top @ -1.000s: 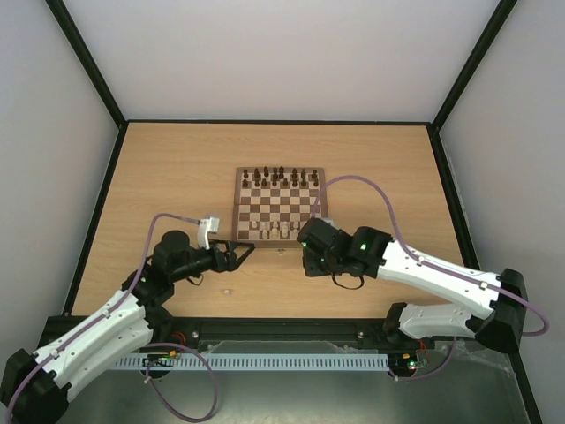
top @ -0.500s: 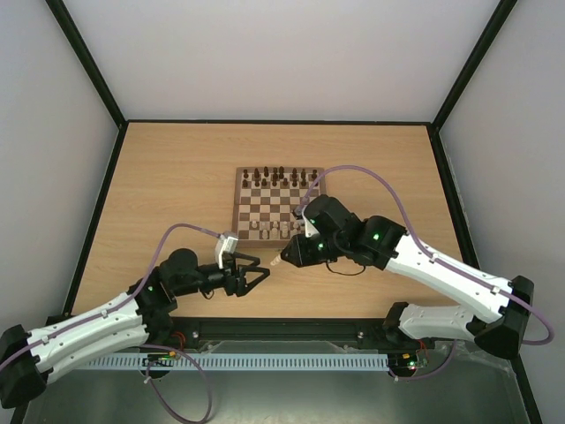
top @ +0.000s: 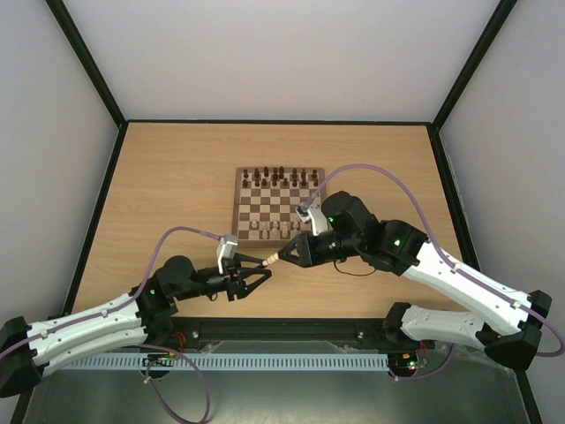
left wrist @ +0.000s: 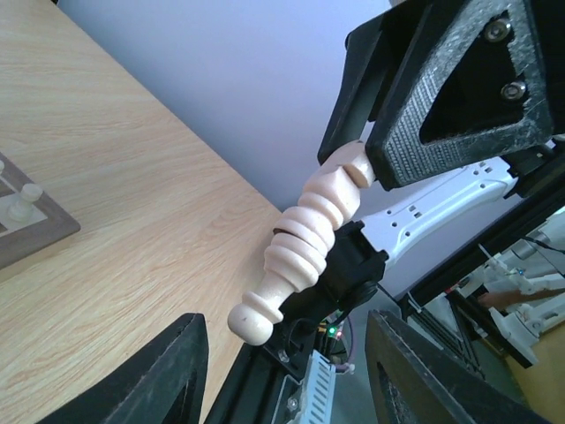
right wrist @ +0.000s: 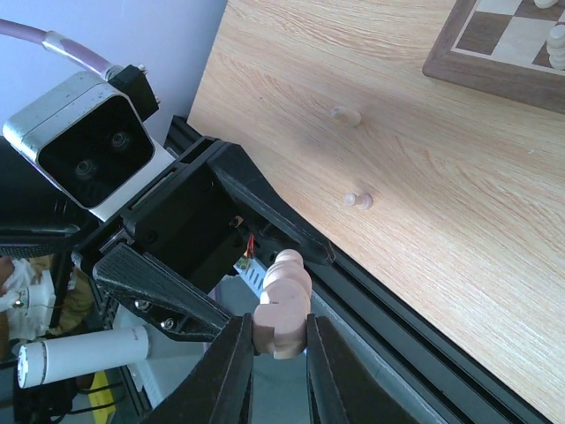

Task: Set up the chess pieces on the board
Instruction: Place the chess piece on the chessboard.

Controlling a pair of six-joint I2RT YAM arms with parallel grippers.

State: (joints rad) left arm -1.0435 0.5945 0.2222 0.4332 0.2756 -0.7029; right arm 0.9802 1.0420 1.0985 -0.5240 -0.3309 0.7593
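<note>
My right gripper point(top: 291, 252) is shut on a pale beige chess piece point(top: 277, 259), held level above the table in front of the board point(top: 279, 205). In the right wrist view the piece point(right wrist: 284, 300) is pinched at its base between the fingers point(right wrist: 237, 371). My left gripper point(top: 261, 269) stands open around the piece's head. In the left wrist view the piece point(left wrist: 305, 243) points down between the left fingers point(left wrist: 168, 371) with a gap on each side. Other pale pieces point(top: 272, 230) stand on the board's near rows.
Dark brown pieces point(top: 281, 177) fill the board's far rows. A small pale piece point(right wrist: 357, 200) lies on the bare table near its front edge. The board's corner point(left wrist: 26, 237) with a pale pawn point(left wrist: 22, 203) shows in the left wrist view. Black rails edge the table.
My right gripper lifted from the board's front edge and turned the pale piece toward the left arm. My left gripper came in to meet it and its jaws narrowed around the piece's head.
</note>
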